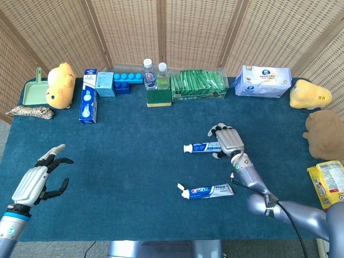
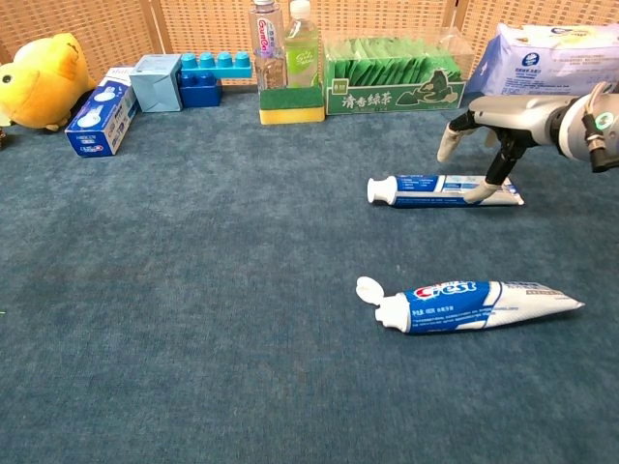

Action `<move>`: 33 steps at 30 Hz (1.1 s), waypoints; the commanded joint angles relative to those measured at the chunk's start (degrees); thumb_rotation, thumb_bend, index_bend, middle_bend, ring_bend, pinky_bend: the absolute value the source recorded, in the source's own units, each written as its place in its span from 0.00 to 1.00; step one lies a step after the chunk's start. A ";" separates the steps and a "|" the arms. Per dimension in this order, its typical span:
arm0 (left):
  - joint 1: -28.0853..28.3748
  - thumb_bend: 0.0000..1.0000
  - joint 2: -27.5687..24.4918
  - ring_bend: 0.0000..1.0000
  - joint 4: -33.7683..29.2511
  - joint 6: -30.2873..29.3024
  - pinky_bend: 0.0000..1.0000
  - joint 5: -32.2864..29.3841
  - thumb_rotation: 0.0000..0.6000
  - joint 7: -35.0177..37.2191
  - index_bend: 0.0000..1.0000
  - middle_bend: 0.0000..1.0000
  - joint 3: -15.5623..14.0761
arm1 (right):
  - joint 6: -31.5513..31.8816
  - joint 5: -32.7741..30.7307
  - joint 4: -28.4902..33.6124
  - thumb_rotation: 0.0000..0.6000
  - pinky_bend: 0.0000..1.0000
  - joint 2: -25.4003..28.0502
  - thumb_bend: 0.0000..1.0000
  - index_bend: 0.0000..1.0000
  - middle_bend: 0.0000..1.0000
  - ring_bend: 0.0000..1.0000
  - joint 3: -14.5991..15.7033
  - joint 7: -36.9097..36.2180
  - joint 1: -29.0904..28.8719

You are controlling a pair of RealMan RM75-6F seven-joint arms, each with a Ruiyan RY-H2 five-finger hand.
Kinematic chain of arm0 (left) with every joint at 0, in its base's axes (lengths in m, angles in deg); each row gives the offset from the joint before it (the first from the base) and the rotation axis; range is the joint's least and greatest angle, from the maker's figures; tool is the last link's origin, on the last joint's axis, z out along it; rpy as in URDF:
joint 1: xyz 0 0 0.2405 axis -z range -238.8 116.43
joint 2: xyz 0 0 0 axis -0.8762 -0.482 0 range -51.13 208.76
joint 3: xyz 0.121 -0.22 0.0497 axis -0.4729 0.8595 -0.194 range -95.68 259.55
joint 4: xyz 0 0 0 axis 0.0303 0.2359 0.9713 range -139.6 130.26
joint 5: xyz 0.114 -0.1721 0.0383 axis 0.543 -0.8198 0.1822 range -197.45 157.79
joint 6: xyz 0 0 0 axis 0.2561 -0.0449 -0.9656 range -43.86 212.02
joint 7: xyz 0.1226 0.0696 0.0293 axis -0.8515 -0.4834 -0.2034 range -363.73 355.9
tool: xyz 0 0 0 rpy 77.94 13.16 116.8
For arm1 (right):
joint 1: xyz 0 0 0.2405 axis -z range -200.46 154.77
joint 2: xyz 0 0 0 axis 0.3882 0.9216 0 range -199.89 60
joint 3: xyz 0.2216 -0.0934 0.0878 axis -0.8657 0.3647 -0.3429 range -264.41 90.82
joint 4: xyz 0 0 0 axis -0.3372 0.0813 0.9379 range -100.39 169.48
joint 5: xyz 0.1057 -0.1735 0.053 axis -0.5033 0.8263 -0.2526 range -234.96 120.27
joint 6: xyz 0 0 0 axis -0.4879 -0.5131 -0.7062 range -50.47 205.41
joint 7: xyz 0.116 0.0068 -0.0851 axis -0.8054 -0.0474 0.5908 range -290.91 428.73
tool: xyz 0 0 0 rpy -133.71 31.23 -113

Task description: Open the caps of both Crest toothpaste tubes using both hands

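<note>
The right hand (image 2: 513, 126) is held over the tail end of the far toothpaste tube (image 2: 440, 190), its fingers (image 2: 481, 192) spread and bent downward, one tip touching the tube's flat end, presumably so that the tube can be pinned or gripped while its cap is worked. Nothing is pinched yet. The left hand (image 1: 36, 180) is kept well apart at the bench's (image 1: 129, 161) left edge, fingers loosely spread and empty (it shows in the head view only).

The far tube lies on its side, white and blue, its cap seemingly closed and pointing left. The near toothpaste tube (image 2: 474, 304), bearing the Crest name, lies closer to the robot with its flip cap already swung open.
</note>
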 commanded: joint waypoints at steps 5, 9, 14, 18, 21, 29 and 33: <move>-0.30 0.44 -0.07 0.00 0.12 0.19 0.06 0.23 1.00 0.25 0.28 0.04 0.09 | 0.90 -1.99 -0.39 1.00 0.22 -0.42 0.21 0.34 0.22 0.10 0.87 2.26 -0.70; -0.43 0.44 -0.06 0.00 0.10 0.24 0.06 0.55 1.00 0.32 0.28 0.04 0.19 | 1.34 -2.54 -0.40 1.00 0.22 -0.74 0.21 0.36 0.23 0.10 1.16 3.06 -1.01; -0.81 0.44 -0.25 0.00 0.04 0.14 0.06 0.69 1.00 0.61 0.28 0.04 0.20 | 1.64 -2.91 -0.32 1.00 0.22 -1.12 0.21 0.36 0.23 0.10 1.45 3.50 -1.18; -1.10 0.44 -0.29 0.00 0.13 -0.01 0.06 0.81 1.00 0.85 0.28 0.03 0.21 | 1.70 -3.36 -0.53 1.00 0.22 -1.34 0.21 0.37 0.23 0.10 1.60 4.02 -1.44; -1.32 0.44 -0.34 0.00 0.10 -0.03 0.06 0.98 1.00 0.95 0.28 0.03 0.12 | 1.54 -3.91 -0.86 1.00 0.22 -1.88 0.22 0.39 0.23 0.11 1.68 4.28 -1.68; -1.93 0.44 -0.77 0.00 -0.11 -0.45 0.06 1.35 1.00 1.12 0.28 0.03 0.04 | 1.03 -5.13 -2.61 1.00 0.23 -3.71 0.27 0.46 0.25 0.13 1.29 5.23 -3.03; -2.30 0.44 -0.94 0.00 -0.27 -0.86 0.05 1.54 1.00 1.31 0.28 0.03 0.01 | 0.82 -5.59 -3.08 1.00 0.26 -4.18 0.31 0.56 0.32 0.18 0.94 5.20 -3.45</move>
